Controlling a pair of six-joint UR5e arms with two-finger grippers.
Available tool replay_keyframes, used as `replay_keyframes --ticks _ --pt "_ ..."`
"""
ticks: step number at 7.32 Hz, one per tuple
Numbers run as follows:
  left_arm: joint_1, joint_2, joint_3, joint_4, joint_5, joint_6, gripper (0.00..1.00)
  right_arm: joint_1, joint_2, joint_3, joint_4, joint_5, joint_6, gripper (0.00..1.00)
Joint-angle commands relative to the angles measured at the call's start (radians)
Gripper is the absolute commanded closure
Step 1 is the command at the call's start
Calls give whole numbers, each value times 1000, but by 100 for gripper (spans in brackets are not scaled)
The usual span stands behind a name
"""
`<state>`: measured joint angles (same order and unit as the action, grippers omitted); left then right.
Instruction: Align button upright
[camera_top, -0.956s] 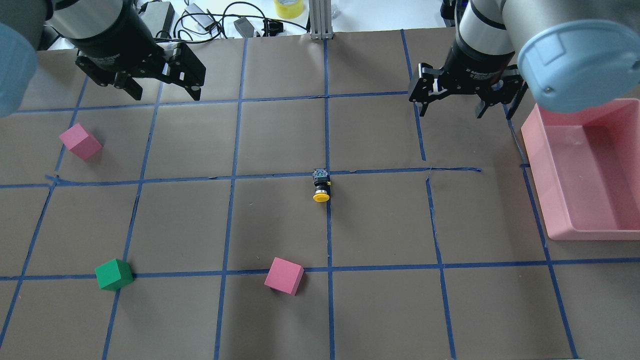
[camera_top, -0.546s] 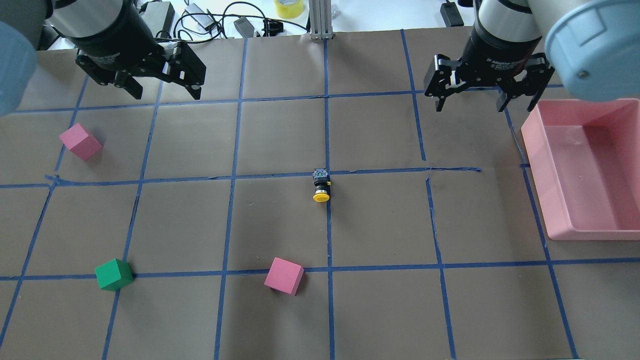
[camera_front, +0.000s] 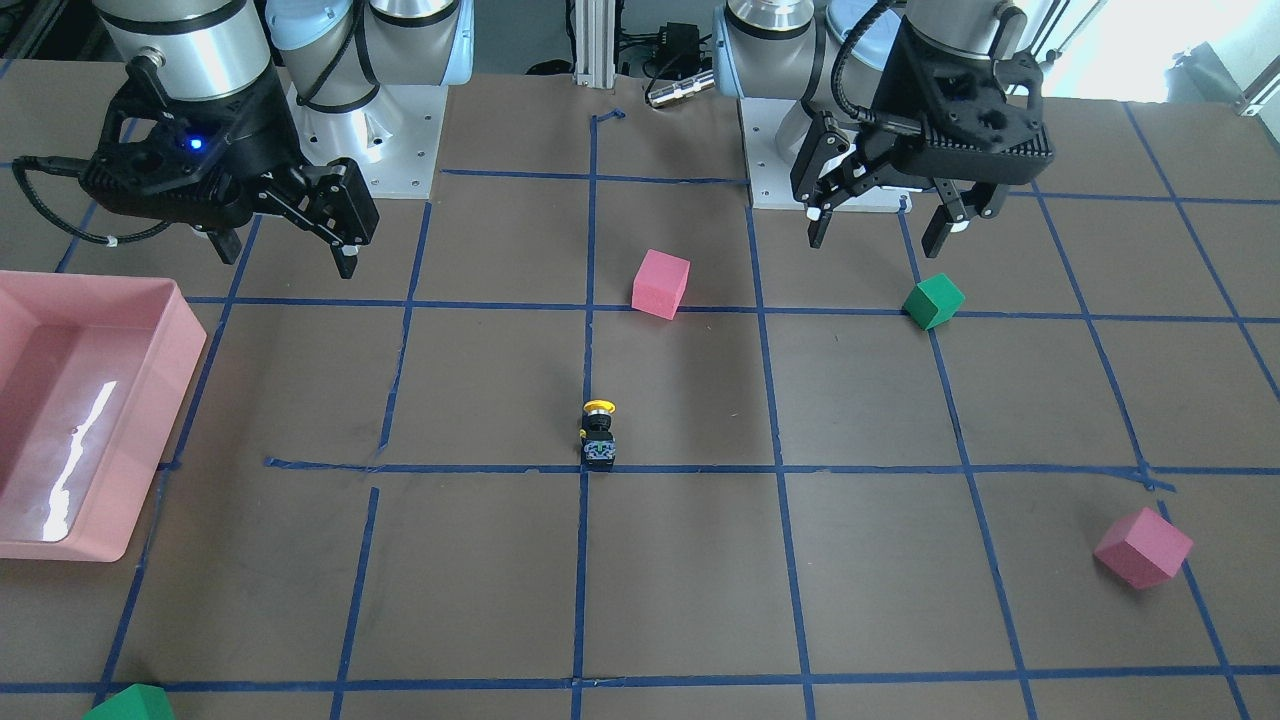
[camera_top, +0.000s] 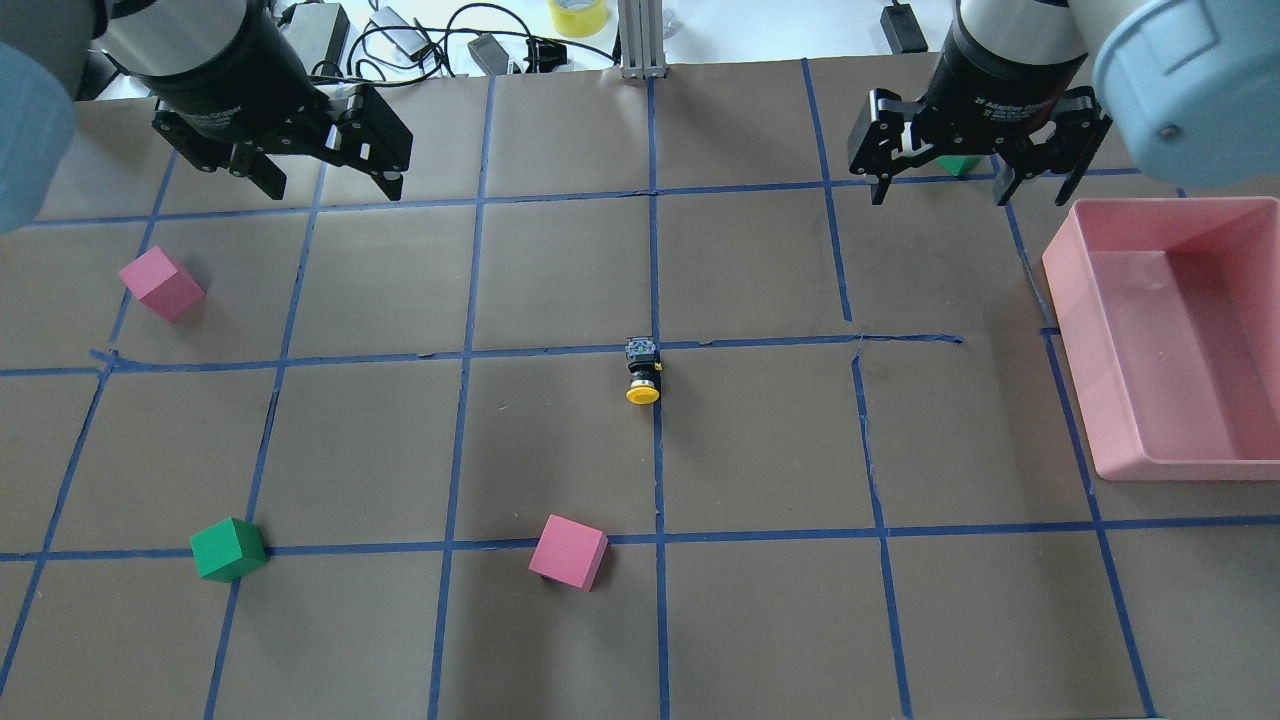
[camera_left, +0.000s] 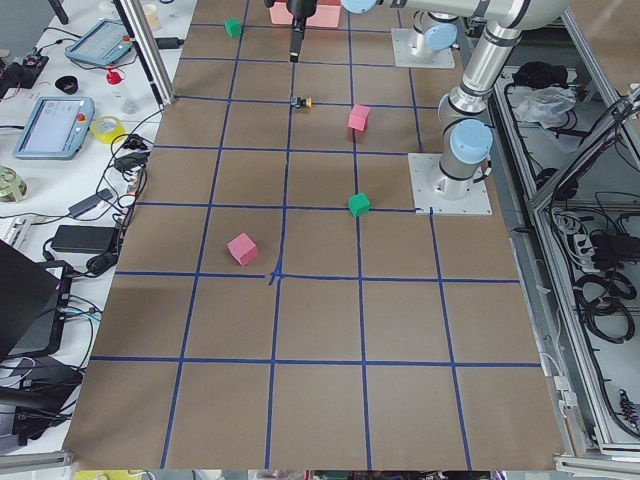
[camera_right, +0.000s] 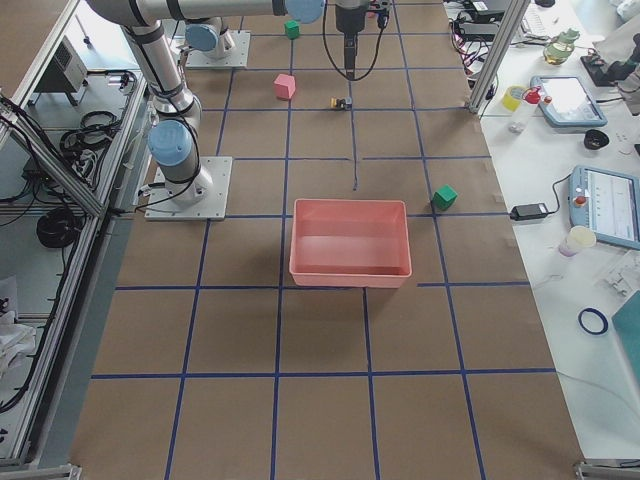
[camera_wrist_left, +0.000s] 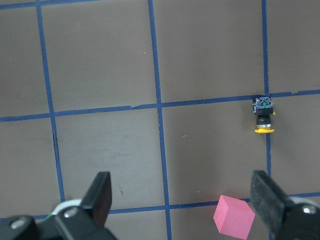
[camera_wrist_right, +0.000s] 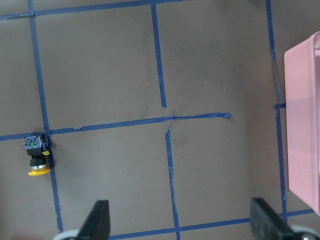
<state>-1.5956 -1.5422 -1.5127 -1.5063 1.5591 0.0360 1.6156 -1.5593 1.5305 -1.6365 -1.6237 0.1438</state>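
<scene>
The button lies on its side at a crossing of blue tape lines near the middle of the table, its yellow cap pointing toward the robot. It has not moved over the last second. The right gripper, jaws wide apart and holding nothing, has drawn back from the button toward the table's far edge, well apart from it, near the pink tray. The left gripper hangs unchanged at the far left, jaws also spread and empty. A pink cube sits nearer the robot.
</scene>
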Motion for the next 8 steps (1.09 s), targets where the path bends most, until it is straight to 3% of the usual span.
replay_keyframes --ticks 1,8 --pt "0 -9 8 -2 1 -10 0 0 2 -6 -2 1 0 0" --pt "-9 -19 29 -72 4 -16 0 -5 12 2 -2 1 -4 0"
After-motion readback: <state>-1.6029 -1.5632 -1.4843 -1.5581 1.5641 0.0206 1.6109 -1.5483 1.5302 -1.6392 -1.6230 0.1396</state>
